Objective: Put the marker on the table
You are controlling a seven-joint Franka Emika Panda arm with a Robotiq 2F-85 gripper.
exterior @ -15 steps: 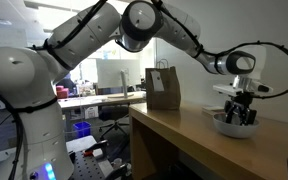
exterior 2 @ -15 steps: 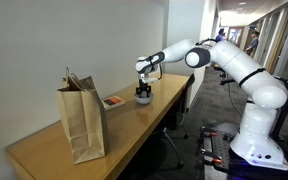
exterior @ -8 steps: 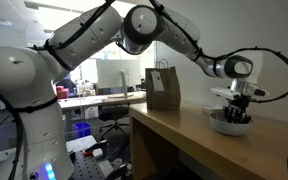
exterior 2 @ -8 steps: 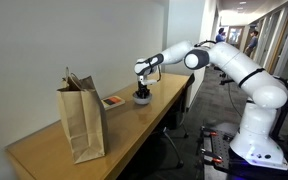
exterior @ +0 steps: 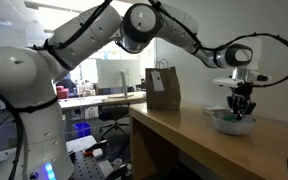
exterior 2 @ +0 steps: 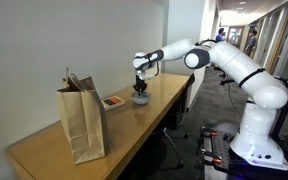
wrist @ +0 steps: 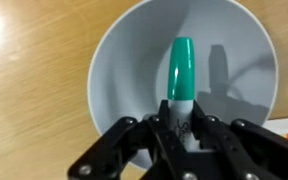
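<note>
Marker [wrist: 180, 72] in claw [wrist: 181, 126], over bowl [wrist: 112, 62] on table [wrist: 34, 95].

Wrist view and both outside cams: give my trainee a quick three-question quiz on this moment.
1. True or false: the gripper is shut on the marker.
2. In the wrist view, what lies beneath the marker? A) white bowl B) plate C) cardboard box
3. Has the marker been put on the table yet?
Key: 1 true; 2 A; 3 no, it is held over the bowl.
</note>
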